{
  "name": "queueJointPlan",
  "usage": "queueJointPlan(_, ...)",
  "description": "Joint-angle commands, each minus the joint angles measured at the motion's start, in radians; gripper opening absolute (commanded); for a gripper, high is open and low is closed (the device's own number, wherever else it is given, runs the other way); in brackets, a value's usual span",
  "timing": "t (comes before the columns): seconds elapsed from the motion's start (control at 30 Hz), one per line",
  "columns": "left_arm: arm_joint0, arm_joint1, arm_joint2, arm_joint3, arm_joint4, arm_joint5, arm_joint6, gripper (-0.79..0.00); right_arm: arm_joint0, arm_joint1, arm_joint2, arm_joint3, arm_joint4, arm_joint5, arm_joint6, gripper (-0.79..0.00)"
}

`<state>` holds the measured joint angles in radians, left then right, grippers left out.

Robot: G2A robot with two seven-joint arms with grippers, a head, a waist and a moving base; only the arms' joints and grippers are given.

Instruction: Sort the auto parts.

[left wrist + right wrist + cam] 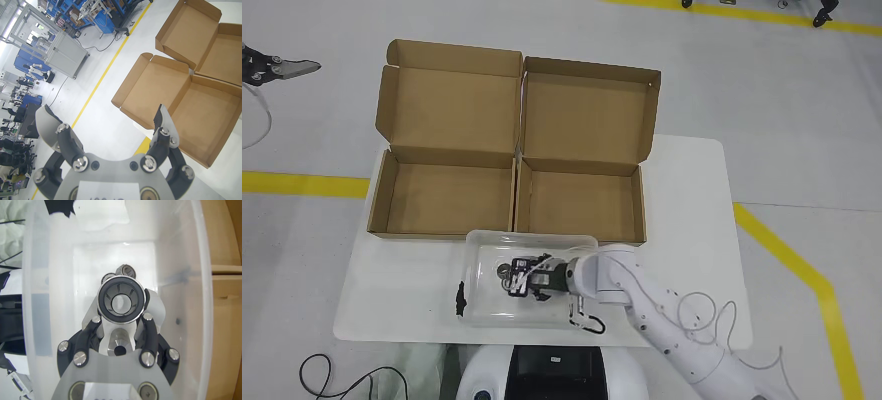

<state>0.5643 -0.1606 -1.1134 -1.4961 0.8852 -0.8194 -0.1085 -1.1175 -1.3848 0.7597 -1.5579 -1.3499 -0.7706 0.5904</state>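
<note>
Inside the clear plastic bin, at 6 o'clock on the white worktop: ring bearing, gripped by the right hand, jaws closed on its outer rim. Looks dense and slick, with a polished steel outer race, a matt black seal face, and short rollers ringed round a smooth bore. Could slip or twist in the grip, owing to curved, polished metal against flat jaw faces; a quick lift would likely bring that on. Could also catch the bin's thin, translucent wall on the way out, with walls close on both sides, and so drag or tip a container that looks light.

Just past the held bearing, deeper in the bin: two smaller metal rings, one with a ribbed bore, close together; touching or not, cannot tell. Likely to roll if nudged.

At 12 o'clock from the bin, side by side and touching: two open cardboard boxes, matt brown, lids folded back. Risks a drop into the wrong one, with no visible marking on either.

Far out at 10 o'clock, beyond the worktop's edge: left hand, jaws spread wide, gripping nothing.
</note>
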Motion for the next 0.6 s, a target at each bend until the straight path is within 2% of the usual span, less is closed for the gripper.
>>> queueJointPlan(0.0,0.0,0.0,0.0,0.0,0.0,0.0,0.0,0.0,-0.011,0.006,0.017,-0.004,-0.002,-0.006,-0.072,-0.785)
queueJointPlan(0.27,0.0,0.0,0.0,0.0,0.0,0.0,0.0,0.0,-0.044,0.021,0.064,0.001,0.008,-0.006,-0.317,-0.785)
queueJointPlan(0.57,0.0,0.0,0.0,0.0,0.0,0.0,0.0,0.0,-0.013,0.019,0.104,-0.005,0.075,-0.003,-0.575,-0.785)
